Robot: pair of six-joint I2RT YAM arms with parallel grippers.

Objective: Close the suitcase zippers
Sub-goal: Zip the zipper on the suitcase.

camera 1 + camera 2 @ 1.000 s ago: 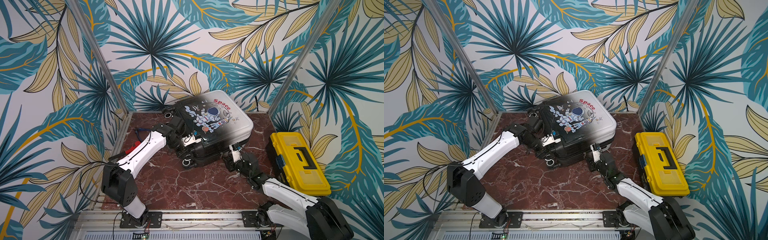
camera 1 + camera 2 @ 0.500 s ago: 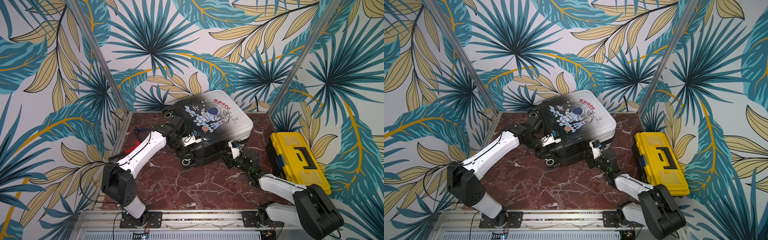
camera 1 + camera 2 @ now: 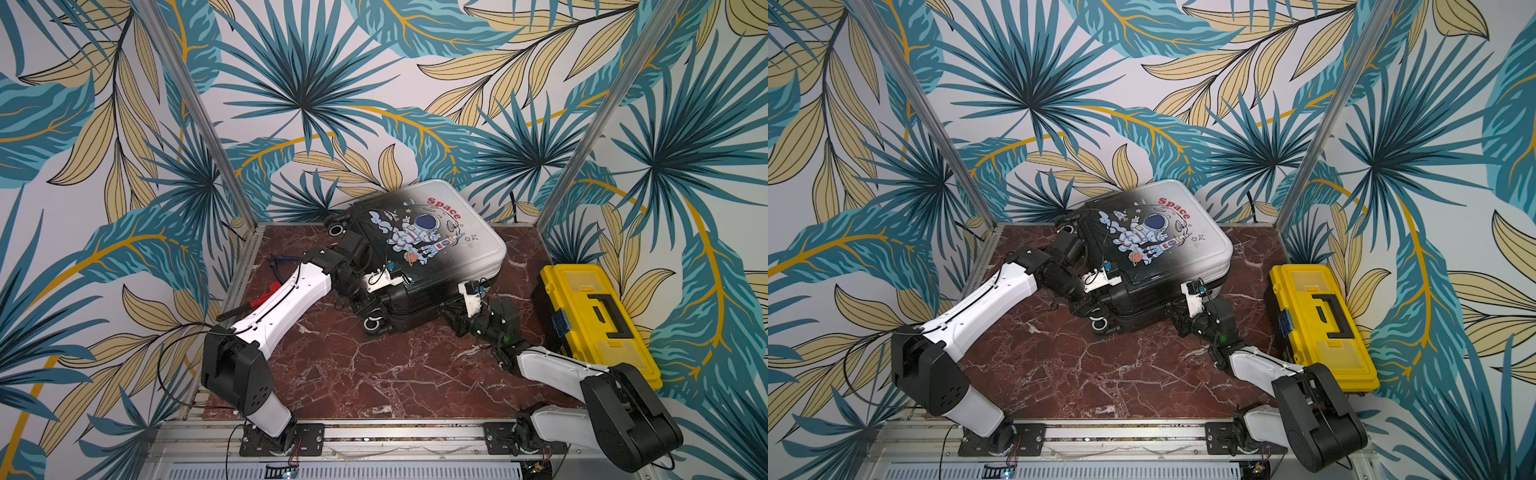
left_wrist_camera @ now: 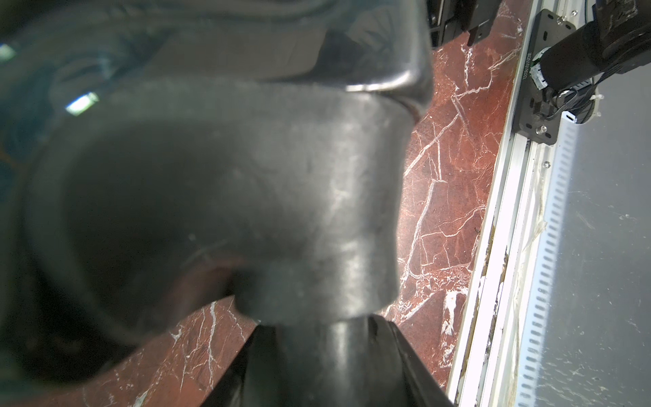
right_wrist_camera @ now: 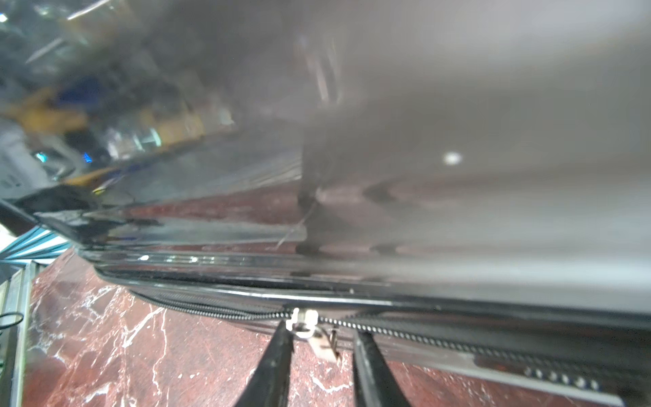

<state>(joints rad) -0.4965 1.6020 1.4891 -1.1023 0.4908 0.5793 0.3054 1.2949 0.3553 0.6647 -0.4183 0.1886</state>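
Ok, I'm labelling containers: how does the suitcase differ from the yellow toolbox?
The suitcase fades white to black with an astronaut print; the toolbox is yellow with a black handle. The left claw and right claw are at the suitcase; the toolbox stands untouched. Both rest on the marble table.

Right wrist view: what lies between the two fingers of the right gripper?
The zipper's metal pull tab, hanging from its slider on the suitcase seam, as the right wrist view shows.
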